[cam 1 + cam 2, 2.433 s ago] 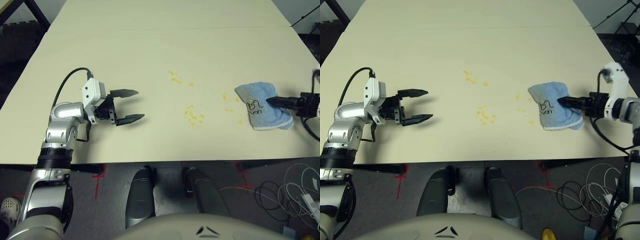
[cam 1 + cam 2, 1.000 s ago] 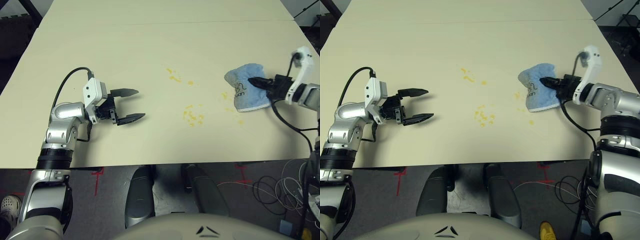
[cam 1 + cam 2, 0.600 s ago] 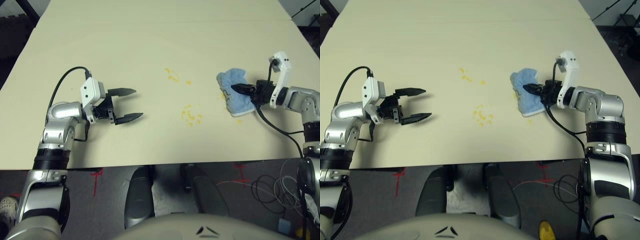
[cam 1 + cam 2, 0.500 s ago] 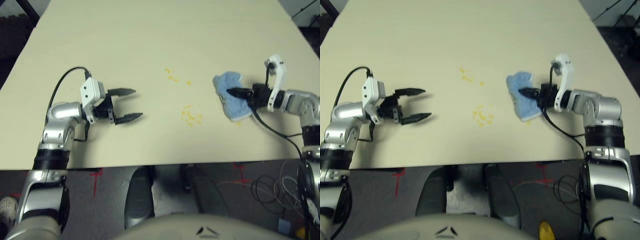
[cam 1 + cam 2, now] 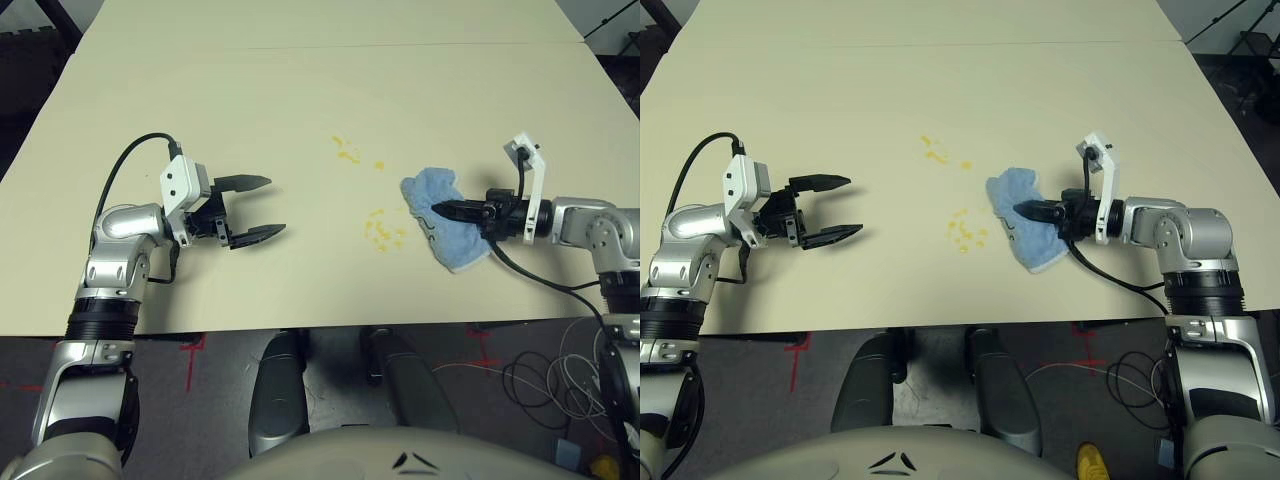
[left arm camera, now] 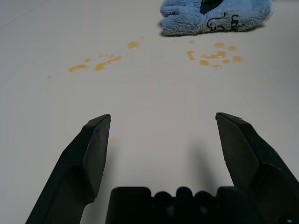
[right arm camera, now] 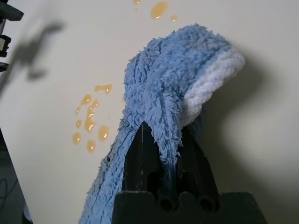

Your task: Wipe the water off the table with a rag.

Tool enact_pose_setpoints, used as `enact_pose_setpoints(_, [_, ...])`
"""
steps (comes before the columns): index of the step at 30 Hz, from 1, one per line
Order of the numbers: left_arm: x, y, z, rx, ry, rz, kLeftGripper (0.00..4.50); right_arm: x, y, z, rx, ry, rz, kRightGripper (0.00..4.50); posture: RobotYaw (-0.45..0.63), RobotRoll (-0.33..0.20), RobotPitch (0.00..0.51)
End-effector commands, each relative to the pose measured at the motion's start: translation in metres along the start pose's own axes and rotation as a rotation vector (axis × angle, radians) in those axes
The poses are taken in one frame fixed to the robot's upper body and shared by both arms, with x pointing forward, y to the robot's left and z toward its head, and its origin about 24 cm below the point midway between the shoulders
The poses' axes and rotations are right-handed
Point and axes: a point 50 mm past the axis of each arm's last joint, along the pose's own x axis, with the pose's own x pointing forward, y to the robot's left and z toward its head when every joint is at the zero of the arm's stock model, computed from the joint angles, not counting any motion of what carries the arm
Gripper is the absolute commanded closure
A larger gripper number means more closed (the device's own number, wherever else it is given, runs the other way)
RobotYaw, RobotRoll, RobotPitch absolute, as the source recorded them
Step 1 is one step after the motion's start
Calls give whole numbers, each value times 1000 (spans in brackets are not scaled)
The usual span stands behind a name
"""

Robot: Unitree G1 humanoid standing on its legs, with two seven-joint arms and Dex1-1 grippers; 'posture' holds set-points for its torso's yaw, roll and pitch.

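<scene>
our right gripper (image 5: 1025,210) is clenched on the rag (image 5: 1017,226), soft and floppy, pinched by a top fold; the water (image 5: 967,230) lies at its nine o'clock.

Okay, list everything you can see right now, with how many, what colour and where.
table: one, pale cream, spans the scene, faint seam across its far part.
water: two clusters of yellow-orange droplets, mid-table; the nearer one just left of the rag, the other farther back.
rag: one, light blue with a white edge and black writing, on the table right of centre.
cables: several, white and black, on the floor at right.
left gripper: black, open, holding nothing, over the table's left side.
right gripper: black, shut on the rag.
</scene>
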Motion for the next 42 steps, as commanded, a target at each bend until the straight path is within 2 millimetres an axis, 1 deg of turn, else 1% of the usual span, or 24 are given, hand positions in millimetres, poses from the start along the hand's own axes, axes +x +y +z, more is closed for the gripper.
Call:
enact_pose_setpoints(1, [-3,-1,-5,-2,22,0,0,-30,-31,-7,32,44,-237,4410,164,0,246])
enact_pose_setpoints(5, [-5,1,-5,1,27,4,0,-51,-40,11,0,-3,-314,4410,163,0,246])
enact_pose_setpoints(8, [-6,2,-5,6,30,8,0,-56,-42,21,-15,-34,-331,4410,162,0,246])
enact_pose_setpoints(10, [-7,4,-5,9,34,13,0,-54,-38,28,-23,-57,-296,4410,163,0,245])
enact_pose_setpoints(14, [-11,5,-5,16,44,23,0,-41,-20,43,-26,-122,-161,4410,165,0,246])
enact_pose_setpoints(17, [-14,6,-5,18,49,27,0,-31,-7,47,-21,-137,-82,4411,169,0,246])
enact_pose_setpoints(18, [-15,6,-5,19,53,29,0,-25,-2,47,-21,-132,-52,4411,170,0,247])
enact_pose_setpoints(21, [-20,7,-5,26,68,40,0,0,13,37,-22,-80,16,4411,176,0,248])
enact_pose_setpoints(23, [-21,8,-5,31,73,45,0,14,19,28,-13,-50,32,4411,177,0,248])
enact_pose_setpoints(26, [-23,8,-4,36,73,51,0,36,31,5,-9,29,72,4411,189,0,251])
enact_pose_setpoints(30, [-24,8,-3,38,72,56,0,58,47,-22,-2,118,125,4411,198,0,253])
enact_pose_setpoints(33, [-24,8,-3,38,73,59,0,70,60,-34,8,153,170,4411,203,0,255])
enact_pose_setpoints(37, [-23,8,-2,38,71,61,0,86,84,-48,25,185,260,4411,206,0,256])
enact_pose_setpoints(42, [-22,7,-3,38,70,59,0,101,108,-54,39,194,340,4411,205,0,256])
